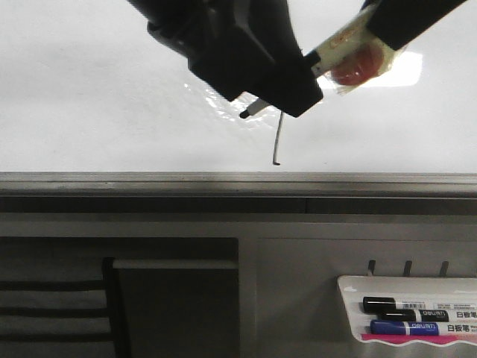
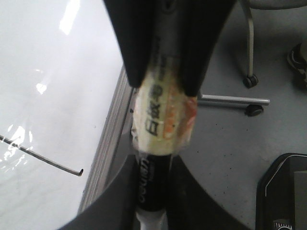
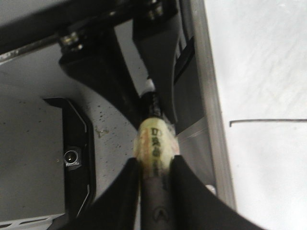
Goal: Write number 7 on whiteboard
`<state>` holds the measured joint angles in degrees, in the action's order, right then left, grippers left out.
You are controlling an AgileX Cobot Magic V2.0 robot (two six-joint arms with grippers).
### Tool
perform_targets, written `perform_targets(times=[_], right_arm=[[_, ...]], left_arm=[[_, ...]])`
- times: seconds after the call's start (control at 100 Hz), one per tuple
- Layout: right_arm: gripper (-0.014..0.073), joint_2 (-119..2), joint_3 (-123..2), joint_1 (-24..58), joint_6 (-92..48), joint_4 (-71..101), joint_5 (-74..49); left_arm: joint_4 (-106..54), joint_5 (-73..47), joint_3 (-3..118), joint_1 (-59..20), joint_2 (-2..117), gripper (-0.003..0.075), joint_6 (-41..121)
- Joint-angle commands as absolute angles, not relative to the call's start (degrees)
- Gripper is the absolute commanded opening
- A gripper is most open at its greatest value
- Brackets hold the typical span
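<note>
The whiteboard [image 1: 89,89] stands upright with a grey rail [image 1: 223,181] along its bottom edge. On it is the number 7 [image 1: 279,138]: a long thin downstroke with a small hook. Its upper end is hidden behind the arm. A marker [image 1: 339,45] wrapped in yellowish tape is held by both grippers. My left gripper [image 1: 287,89] is shut on its black front end. The tip [image 1: 246,114] pokes out just left of the stroke. My right gripper [image 1: 395,26] is shut on its taped rear. The left wrist view shows the gripper [image 2: 153,182], marker [image 2: 158,120] and stroke [image 2: 43,160]. The right wrist view shows the gripper [image 3: 156,172], marker [image 3: 152,139] and stroke [image 3: 268,120].
A white tray [image 1: 350,283] hangs below the rail at the right with a black marker [image 1: 406,305] and a blue marker [image 1: 417,327]. A dark chair [image 1: 59,306] stands at the lower left. A wheeled metal frame [image 2: 249,81] stands on the floor beside the board.
</note>
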<state>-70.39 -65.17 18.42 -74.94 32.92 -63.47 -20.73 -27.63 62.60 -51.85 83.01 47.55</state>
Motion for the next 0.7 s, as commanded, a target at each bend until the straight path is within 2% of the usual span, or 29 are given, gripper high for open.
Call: perform_targets(times=[0.0,0.05,0.31,0.57,0.69], right_arm=[[0.0227,-68.77,-67.16,18.18,-75.34,35.44,-59.69],[0.0253,-68.35,-67.76,17.71,-74.67,34.54,-59.44],[0.025,-62.52,-71.09,11.05,-63.72,26.63,-59.17],[0.025,-60.33,-71.1,5.16,-63.21,26.5,-59.24],[0.025,-60.44,-71.1,4.71,-63.03,26.5,-59.24]], left_arm=[[-22.37,-24.78,64.51,-51.7,80.74,-0.002,46.24],[-22.25,-25.39,64.51,-51.08,80.7,-0.002,46.13],[-21.75,-31.72,64.51,-40.81,76.86,-0.002,37.74],[-21.15,-39.74,63.32,-22.53,70.94,-0.002,30.51],[-21.28,-37.92,59.56,-14.22,69.46,-0.002,28.14]])
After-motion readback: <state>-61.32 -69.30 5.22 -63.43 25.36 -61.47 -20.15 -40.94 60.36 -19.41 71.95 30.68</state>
